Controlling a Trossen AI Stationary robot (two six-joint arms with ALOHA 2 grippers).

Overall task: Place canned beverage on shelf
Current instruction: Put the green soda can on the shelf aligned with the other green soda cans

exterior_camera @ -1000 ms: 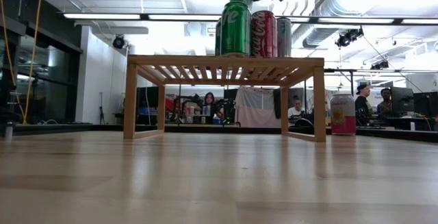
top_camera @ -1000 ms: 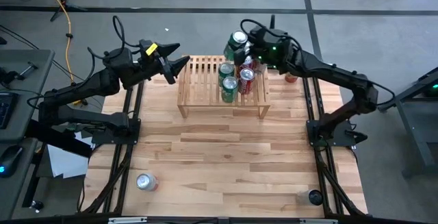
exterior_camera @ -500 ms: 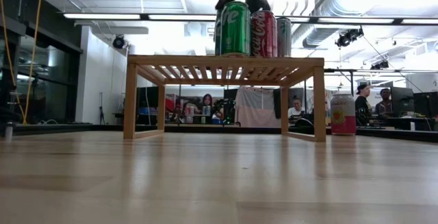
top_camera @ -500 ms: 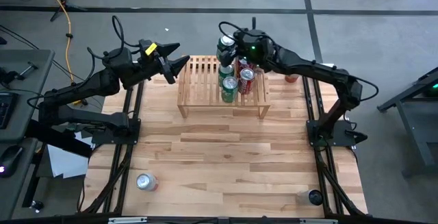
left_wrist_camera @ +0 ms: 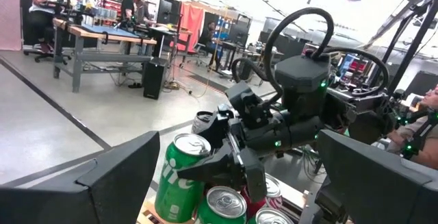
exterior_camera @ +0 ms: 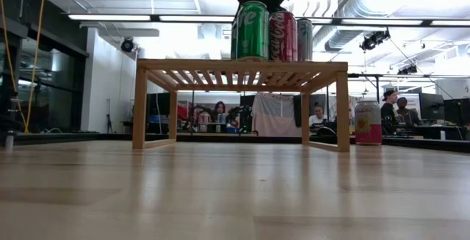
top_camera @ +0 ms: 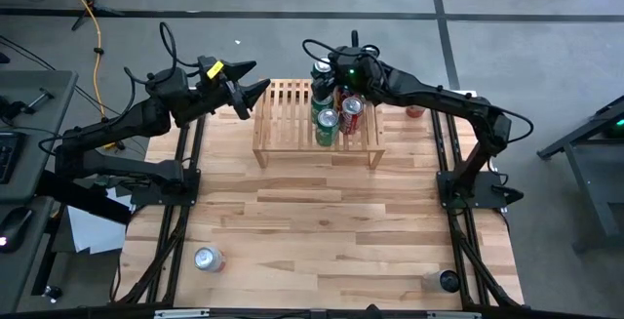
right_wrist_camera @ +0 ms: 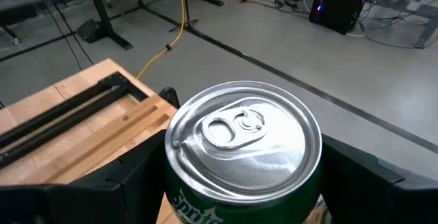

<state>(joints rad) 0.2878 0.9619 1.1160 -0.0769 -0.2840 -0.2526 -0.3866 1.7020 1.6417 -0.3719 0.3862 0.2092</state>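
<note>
A green can (right_wrist_camera: 243,148) is held upright between the right fingers (right_wrist_camera: 363,183) above the shelf (top_camera: 288,114); left fingers (left_wrist_camera: 116,176) are spread apart over the wooden worktop (top_camera: 322,231).

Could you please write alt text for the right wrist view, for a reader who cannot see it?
A green can with a silver top and closed pull tab fills the middle, held between the right gripper's dark jaws. Beyond it lie a light-wood table edge, grey floor and a yellow cable.
</note>
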